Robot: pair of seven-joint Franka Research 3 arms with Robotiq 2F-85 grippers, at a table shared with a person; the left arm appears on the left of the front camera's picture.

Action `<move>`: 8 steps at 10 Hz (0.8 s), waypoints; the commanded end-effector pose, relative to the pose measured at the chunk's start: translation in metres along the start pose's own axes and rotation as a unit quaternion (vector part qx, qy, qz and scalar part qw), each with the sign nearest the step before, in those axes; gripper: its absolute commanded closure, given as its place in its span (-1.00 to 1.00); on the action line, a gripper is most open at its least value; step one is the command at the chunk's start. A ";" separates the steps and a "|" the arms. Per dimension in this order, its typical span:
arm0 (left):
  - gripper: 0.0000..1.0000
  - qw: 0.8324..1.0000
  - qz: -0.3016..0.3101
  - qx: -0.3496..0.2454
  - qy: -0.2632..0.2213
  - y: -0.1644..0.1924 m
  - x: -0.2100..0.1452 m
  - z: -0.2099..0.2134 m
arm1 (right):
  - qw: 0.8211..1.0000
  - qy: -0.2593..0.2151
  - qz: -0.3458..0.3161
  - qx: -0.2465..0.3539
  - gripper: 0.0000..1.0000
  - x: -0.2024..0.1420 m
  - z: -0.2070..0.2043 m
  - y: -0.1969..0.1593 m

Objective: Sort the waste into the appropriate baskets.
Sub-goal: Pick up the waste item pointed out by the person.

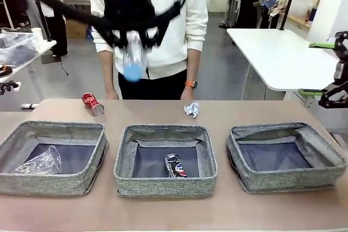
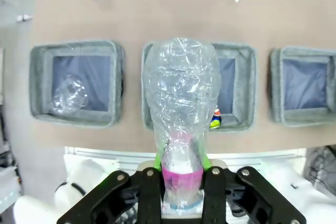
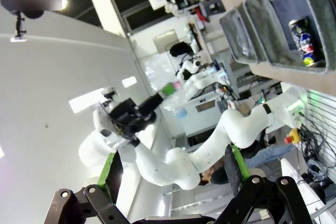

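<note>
The left fingers point(image 2: 149, 195) are clamped on one end of the bottle point(image 2: 180, 103), holding it high over the worktop point(image 1: 163, 210) with its long axis lying crosswise to them. Under it is the middle basket point(image 2: 245, 87), which holds a can point(image 1: 174, 165). The left basket point(image 2: 39, 87), holding the bag point(image 2: 69, 95), is just beside it on the robot's left and looks the fitting target. The way across is open. The right fingers point(image 1: 312, 92) stand apart, well off at the right edge.

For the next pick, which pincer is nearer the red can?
Left. Left pincer, holding the bottle, hangs above-right of the red can; right pincer sits far past the right basket.
</note>
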State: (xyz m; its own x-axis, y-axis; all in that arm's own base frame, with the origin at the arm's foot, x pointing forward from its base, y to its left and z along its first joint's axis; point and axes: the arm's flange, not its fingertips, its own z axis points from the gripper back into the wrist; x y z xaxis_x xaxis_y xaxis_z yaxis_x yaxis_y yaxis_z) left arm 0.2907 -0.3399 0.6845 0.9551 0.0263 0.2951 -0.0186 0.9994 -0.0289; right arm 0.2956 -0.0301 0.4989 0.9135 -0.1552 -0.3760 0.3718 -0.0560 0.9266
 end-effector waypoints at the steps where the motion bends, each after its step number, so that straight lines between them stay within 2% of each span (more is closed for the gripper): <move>1: 0.54 1.000 0.024 -0.013 -0.007 -0.007 0.016 0.025 | 1.000 0.005 0.006 0.010 -1.00 -0.002 -0.002 -0.001; 3: 0.54 0.999 0.030 -0.026 -0.002 -0.005 0.024 0.043 | 1.000 0.005 0.006 0.010 -1.00 -0.002 -0.002 -0.001; 4: 0.54 0.998 0.023 -0.051 0.010 -0.005 0.026 0.042 | 1.000 0.005 0.006 0.010 -1.00 -0.002 -0.002 -0.001; 5: 0.54 1.000 0.015 -0.027 -0.006 -0.001 0.028 0.036 | 1.000 0.005 0.006 0.010 -1.00 -0.002 -0.002 -0.001; 8: 0.54 1.000 0.015 -0.027 -0.006 -0.001 0.028 0.036 | 1.000 0.005 0.006 0.010 -1.00 -0.002 -0.002 -0.001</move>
State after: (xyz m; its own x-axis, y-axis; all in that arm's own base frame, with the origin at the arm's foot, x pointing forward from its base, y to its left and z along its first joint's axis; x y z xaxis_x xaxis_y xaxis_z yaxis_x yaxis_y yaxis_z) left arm 0.3097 -0.3430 0.7289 0.9541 0.0507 0.2951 -0.0227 0.9950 -0.0976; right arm 0.2956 -0.0300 0.4988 0.9135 -0.1550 -0.3762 0.3721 -0.0559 0.9265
